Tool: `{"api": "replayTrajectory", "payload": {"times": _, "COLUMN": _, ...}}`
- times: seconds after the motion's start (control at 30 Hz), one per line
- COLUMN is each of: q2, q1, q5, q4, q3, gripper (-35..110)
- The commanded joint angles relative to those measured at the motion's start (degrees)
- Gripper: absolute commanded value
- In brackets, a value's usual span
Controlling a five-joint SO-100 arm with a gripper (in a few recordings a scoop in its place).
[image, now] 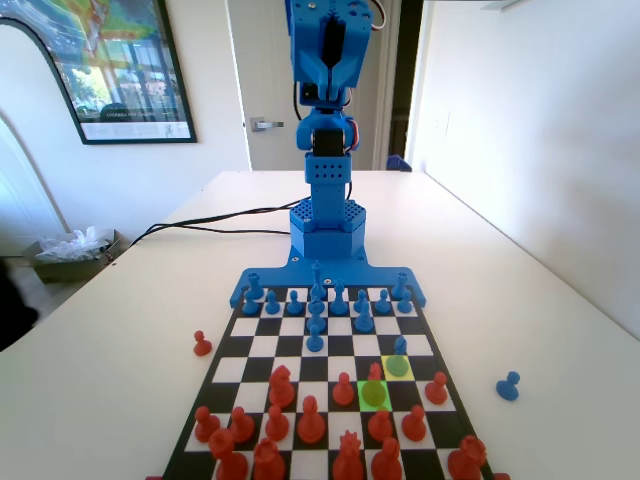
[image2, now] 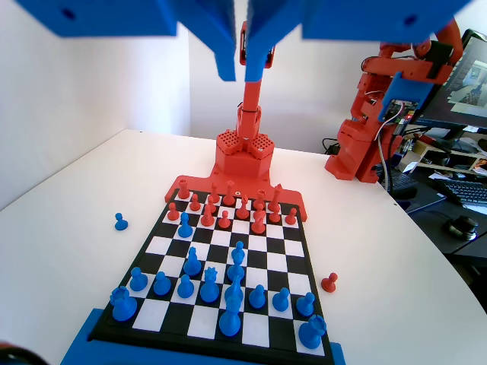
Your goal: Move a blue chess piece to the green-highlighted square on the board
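It is a bright white-walled room with a framed poster (image: 112,65) on the far wall and a door (image: 262,80) behind the arm. The bench (image: 130,330) is pale and smooth, with black cables (image: 220,215) trailing across it to the left in the fixed view. The board (image: 262,346) lies flat, joined to the arm's base.

The blue piece (image: 399,347) stands upright on the yellow square (image: 386,366), just beside the green square (image: 372,402), which sits diagonally nearer the fixed camera. A red piece (image: 375,374) stands on the green one. A blue pawn (image: 508,385) and a red one (image: 202,343) sit off the board on the bench.

The piece looks like light, stiff plastic, smooth enough to slip, and top-heavy enough to tip if nudged. The narrow neck under the head seems the best place to pinch; neighbouring red pieces leave little room for wide jaws.

The hand (image2: 246,74) hangs high above the board in the wrist view, jaws together with nothing between them.
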Motion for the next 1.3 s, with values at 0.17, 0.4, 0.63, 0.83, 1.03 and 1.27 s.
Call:
{"api": "replayTrajectory", "payload": {"times": 0.17, "q2": 1.14, "q1": 0.26, "q5": -0.26, "q4": -0.97, "q3": 0.35, "gripper": 4}}
{"api": "replayTrajectory", "payload": {"times": 0.4, "q2": 1.14, "q1": 0.26, "q5": -0.26, "q4": -0.97, "q3": 0.35, "gripper": 4}}
{"api": "replayTrajectory", "payload": {"times": 0.63, "q2": 1.14, "q1": 0.26, "q5": -0.26, "q4": -0.97, "q3": 0.35, "gripper": 4}}
{"api": "replayTrajectory", "payload": {"times": 0.83, "q2": 1.14, "q1": 0.26, "q5": -0.26, "q4": -0.97, "q3": 0.35, "gripper": 4}}
{"api": "replayTrajectory", "payload": {"times": 1.03, "q2": 1.14, "q1": 0.26, "q5": -0.26, "q4": -0.97, "q3": 0.35, "gripper": 4}}
{"api": "replayTrajectory", "payload": {"times": 1.27, "q2": 1.14, "q1": -0.35, "q5": -0.35, "q4": -0.88, "q3": 0.35, "gripper": 1}}
